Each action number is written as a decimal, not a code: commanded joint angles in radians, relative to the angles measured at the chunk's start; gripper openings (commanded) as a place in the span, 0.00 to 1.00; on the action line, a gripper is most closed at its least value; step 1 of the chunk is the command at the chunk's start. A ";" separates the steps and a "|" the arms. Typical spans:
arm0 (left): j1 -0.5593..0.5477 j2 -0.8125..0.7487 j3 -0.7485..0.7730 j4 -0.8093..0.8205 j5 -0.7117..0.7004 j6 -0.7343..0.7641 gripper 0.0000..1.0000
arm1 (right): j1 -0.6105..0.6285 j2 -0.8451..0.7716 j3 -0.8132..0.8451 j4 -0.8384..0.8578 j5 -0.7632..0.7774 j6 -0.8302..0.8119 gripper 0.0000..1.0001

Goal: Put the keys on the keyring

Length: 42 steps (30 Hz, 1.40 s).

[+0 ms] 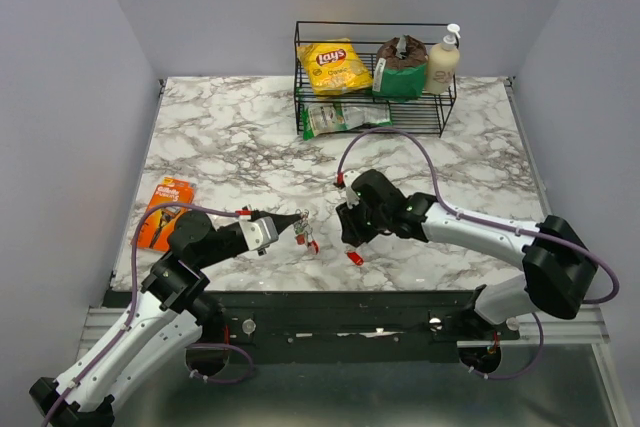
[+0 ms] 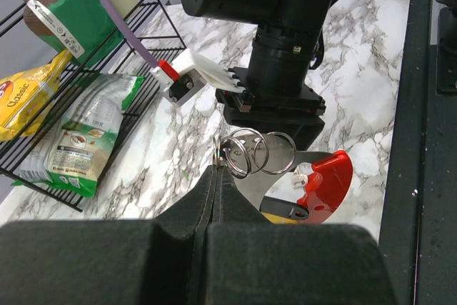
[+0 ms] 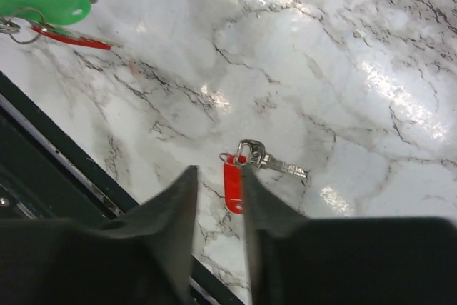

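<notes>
Right gripper [image 3: 218,178] spread over small silver red-tagged key [image 3: 275,165], blade pointing rightward in the wrist view, probably untouched; left gripper [image 2: 216,175] pinched thin metal keyring [image 2: 251,153].

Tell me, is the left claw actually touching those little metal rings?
Touching. The left wrist view shows the left gripper shut, its fingertips pinching the keyring at its near edge, with no gap between them.
</notes>
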 commanded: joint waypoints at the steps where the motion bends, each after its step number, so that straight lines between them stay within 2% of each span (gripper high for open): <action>1: -0.002 -0.017 -0.004 0.006 -0.023 0.003 0.00 | 0.006 0.002 -0.038 0.059 -0.033 -0.090 0.50; 4: -0.001 -0.020 -0.005 0.006 -0.024 0.001 0.00 | 0.006 0.020 -0.041 0.065 -0.034 -0.129 0.58; 14: -0.002 -0.022 -0.004 0.005 -0.032 -0.001 0.00 | 0.006 0.095 -0.029 0.085 -0.091 -0.176 0.58; 21: -0.002 -0.014 -0.002 0.008 -0.037 -0.004 0.00 | 0.008 0.118 -0.046 0.111 -0.135 -0.169 0.47; 26: -0.001 -0.008 -0.001 0.013 -0.033 -0.007 0.00 | 0.008 0.158 -0.038 0.111 -0.166 -0.164 0.43; 42: -0.002 -0.003 0.001 0.014 -0.033 -0.010 0.00 | 0.008 0.187 -0.040 0.079 -0.114 -0.137 0.39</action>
